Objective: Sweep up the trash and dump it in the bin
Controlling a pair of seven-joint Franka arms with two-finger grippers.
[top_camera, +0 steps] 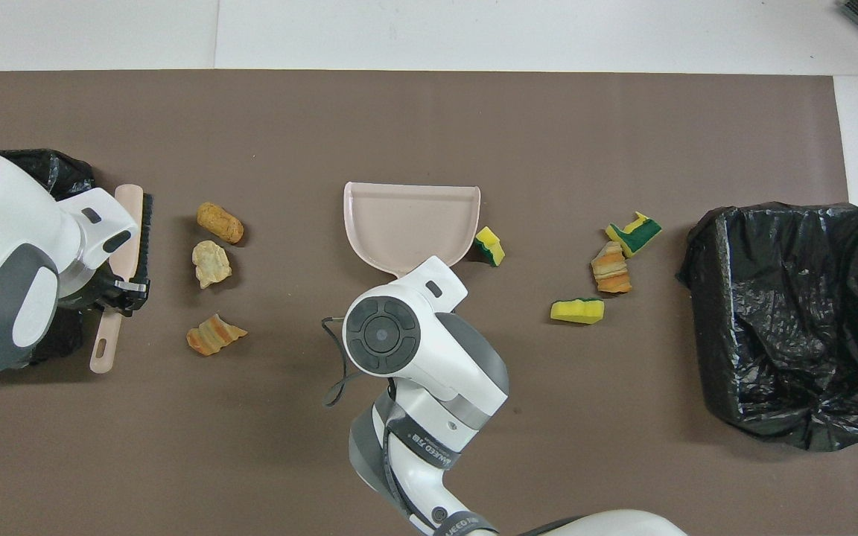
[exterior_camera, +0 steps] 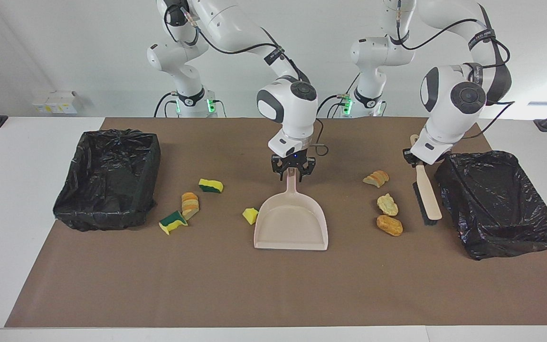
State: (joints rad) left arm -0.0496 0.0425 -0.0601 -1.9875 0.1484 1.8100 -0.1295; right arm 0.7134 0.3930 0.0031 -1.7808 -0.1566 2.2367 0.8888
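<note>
Right gripper (exterior_camera: 293, 174): fingers closing around the dustpan (exterior_camera: 291, 223) handle at mid-table; pan flat on the brown mat (exterior_camera: 254, 285), mouth facing away from the robots.
Left gripper (exterior_camera: 418, 159): clamped on the brush (exterior_camera: 426, 194) handle, brush beside the bin (exterior_camera: 499, 204) at the left arm's end.
Trash, left arm's end: three bread scraps (exterior_camera: 383, 202) between brush and dustpan.
Trash, right arm's end: sponge chunk (exterior_camera: 250, 215) just beside the dustpan; two sponge chunks and a bread piece (exterior_camera: 189, 204) nearer the second bin (exterior_camera: 107, 178).
Hidden: overhead, the right wrist covered the dustpan handle and grip; the left arm covered most of its bin.
</note>
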